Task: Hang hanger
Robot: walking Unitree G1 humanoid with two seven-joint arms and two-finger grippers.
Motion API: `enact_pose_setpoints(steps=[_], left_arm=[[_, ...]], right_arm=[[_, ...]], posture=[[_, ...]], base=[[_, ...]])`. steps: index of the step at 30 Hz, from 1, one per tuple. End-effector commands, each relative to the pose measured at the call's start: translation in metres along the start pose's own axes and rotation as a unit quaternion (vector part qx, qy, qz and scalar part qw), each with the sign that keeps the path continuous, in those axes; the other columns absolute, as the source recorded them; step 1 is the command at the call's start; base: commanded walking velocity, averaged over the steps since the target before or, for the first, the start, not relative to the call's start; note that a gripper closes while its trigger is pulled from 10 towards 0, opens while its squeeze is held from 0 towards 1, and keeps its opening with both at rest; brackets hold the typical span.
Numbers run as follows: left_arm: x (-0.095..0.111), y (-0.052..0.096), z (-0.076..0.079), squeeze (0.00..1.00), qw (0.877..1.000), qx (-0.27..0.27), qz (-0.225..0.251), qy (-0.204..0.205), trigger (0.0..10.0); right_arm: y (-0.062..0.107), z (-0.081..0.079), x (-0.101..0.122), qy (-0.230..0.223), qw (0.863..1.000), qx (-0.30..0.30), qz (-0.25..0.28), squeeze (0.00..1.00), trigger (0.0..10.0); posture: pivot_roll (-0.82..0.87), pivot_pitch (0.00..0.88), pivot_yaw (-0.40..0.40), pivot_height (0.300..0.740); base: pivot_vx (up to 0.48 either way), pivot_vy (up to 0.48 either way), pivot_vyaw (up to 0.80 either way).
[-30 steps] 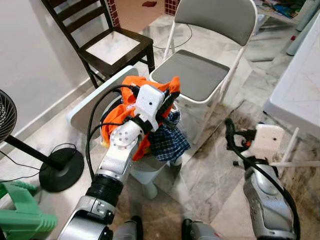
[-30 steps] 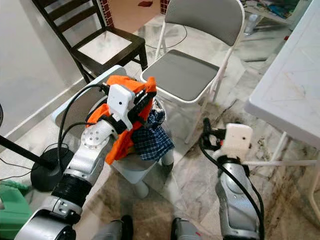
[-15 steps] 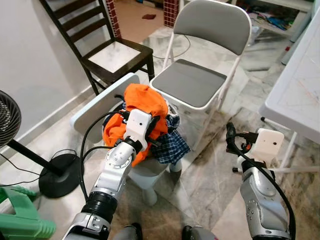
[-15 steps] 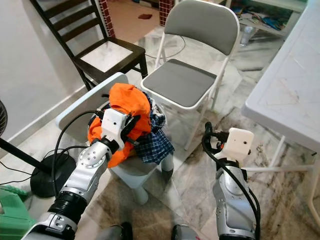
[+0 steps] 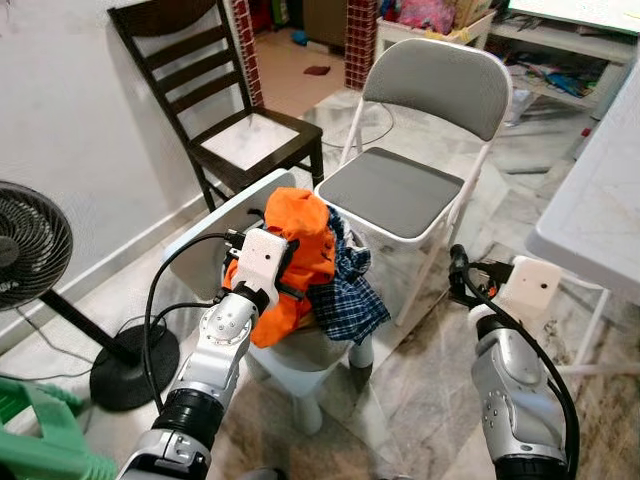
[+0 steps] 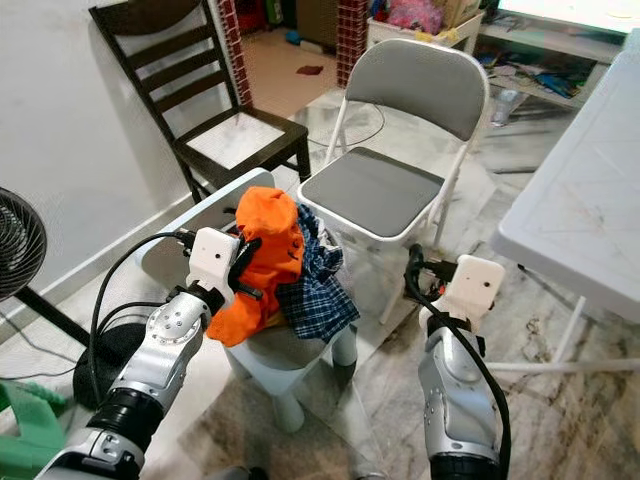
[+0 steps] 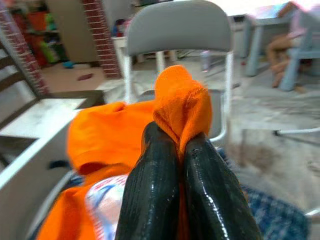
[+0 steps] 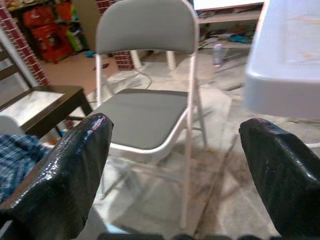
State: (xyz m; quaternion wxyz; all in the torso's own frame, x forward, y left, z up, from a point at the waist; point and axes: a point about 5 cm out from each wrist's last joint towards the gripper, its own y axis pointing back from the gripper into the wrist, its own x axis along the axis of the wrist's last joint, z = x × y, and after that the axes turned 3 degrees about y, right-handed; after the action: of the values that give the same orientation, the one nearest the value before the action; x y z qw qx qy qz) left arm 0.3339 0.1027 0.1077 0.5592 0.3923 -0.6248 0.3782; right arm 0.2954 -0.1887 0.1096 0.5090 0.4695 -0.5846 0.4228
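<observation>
The left pincer point(image 7: 175, 165) was clamped on a fold of one orange garment point(image 5: 300, 240), its two black fingers point(image 7: 150, 190) pressed together with the cloth bunched up between them. That garment lay heaped with one blue checked garment point(image 5: 345, 300) on one small pale stool point(image 5: 300, 365), the checked cloth hanging over the stool's edge on the robot's right. No hanger could be made out among the clothes. The right pincer point(image 8: 175, 170) hung free lower down on the right, its two fingers point(image 8: 60, 170) spread wide apart with nothing between them, aimed toward the folding chair. Two chairs stood beyond the stool: one grey folding chair point(image 5: 415, 180) just behind it and one dark wooden chair point(image 5: 230, 120) further left by the wall. One standing fan point(image 5: 35, 245) stood at the far left, and one white table point(image 5: 600, 215) edged in at the right.
</observation>
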Motion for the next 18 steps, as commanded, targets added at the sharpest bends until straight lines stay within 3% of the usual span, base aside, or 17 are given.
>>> enact_pose_setpoints(steps=[1, 18], left_arm=[[-0.0081, 0.0044, -0.0027, 0.00, 1.000, 0.004, -0.015, 0.022, 10.0], [-0.0045, 0.0045, 0.0027, 0.00, 0.998, -0.023, -0.001, 0.056, 10.0]], right_arm=[[0.0007, -0.0012, -0.0036, 0.000, 1.000, 0.007, -0.006, 0.00, 10.0], [-0.0011, -0.0024, -0.0015, 0.013, 1.000, 0.018, -0.003, 0.00, 10.0]], posture=[[0.03, 0.082, 0.038, 0.740], [0.02, 0.096, 0.028, 0.740]], base=[[0.000, 0.000, -0.80], [0.000, -0.015, -0.80]])
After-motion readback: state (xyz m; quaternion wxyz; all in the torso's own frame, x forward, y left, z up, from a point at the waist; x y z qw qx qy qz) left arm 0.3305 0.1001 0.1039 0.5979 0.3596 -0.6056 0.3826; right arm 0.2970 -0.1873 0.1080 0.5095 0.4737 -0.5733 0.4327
